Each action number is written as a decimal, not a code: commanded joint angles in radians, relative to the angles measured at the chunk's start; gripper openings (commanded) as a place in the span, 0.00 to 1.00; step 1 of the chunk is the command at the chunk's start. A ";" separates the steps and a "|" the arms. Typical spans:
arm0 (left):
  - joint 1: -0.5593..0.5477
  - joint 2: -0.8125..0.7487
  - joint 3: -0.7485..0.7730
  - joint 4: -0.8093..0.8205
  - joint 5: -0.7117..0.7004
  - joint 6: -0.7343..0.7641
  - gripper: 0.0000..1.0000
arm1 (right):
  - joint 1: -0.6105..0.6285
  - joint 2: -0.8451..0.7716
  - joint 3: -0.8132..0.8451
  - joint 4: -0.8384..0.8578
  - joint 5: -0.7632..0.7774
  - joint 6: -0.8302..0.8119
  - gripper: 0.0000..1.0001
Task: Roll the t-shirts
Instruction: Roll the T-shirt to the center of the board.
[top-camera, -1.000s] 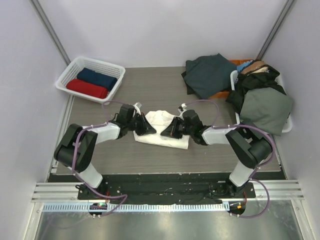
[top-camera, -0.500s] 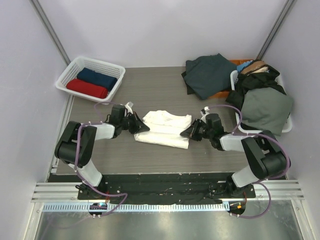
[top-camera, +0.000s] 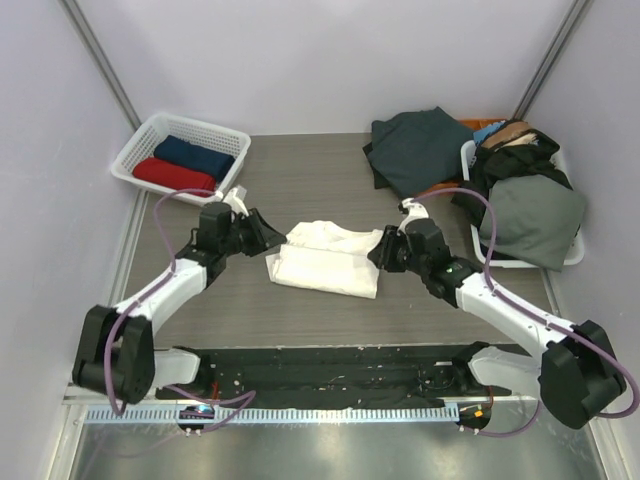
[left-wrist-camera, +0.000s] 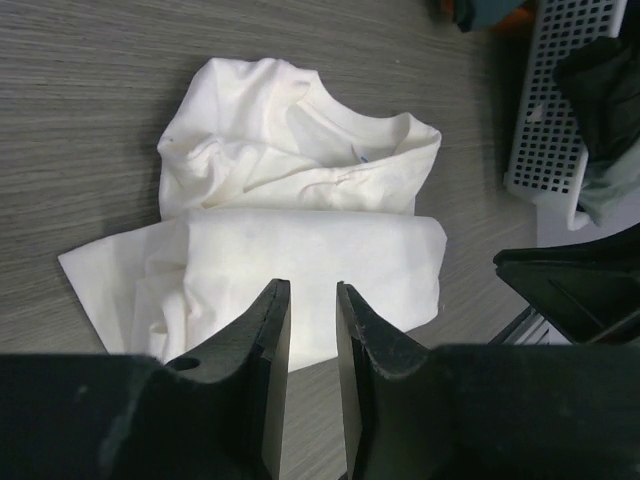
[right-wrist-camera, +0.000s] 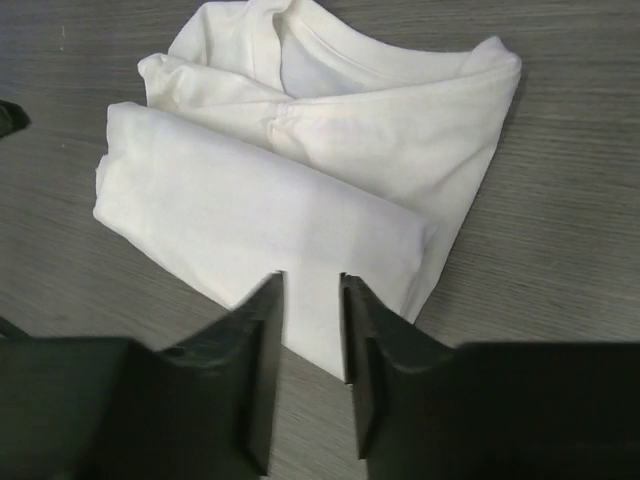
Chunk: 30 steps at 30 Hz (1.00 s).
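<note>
Cream t-shirt (top-camera: 325, 258) is laid down-right of the white basket (top-camera: 132, 143), half rolled, collar part not yet taken up. Its long axis is run left to right. Left gripper (top-camera: 268, 235) is set between basket and shirt, right gripper (top-camera: 380, 250) at the end away from the basket. Both are parted narrowly, nothing gripped. Neither arm is judged nearer.
</note>
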<state>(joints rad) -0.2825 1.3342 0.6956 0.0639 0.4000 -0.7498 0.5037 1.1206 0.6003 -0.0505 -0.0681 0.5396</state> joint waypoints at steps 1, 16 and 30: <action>0.005 -0.127 -0.074 -0.046 -0.061 0.007 0.27 | 0.038 0.034 0.105 -0.159 0.200 -0.124 0.24; 0.005 0.167 0.019 0.053 0.037 0.017 0.01 | 0.081 0.304 0.242 -0.187 0.111 -0.168 0.01; -0.030 0.448 0.260 0.077 0.030 0.127 0.00 | 0.269 0.357 0.156 -0.204 0.168 -0.066 0.01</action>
<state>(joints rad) -0.2836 1.7206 0.8528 0.0853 0.4122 -0.7029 0.6727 1.5211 0.7914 -0.2264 0.0799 0.4145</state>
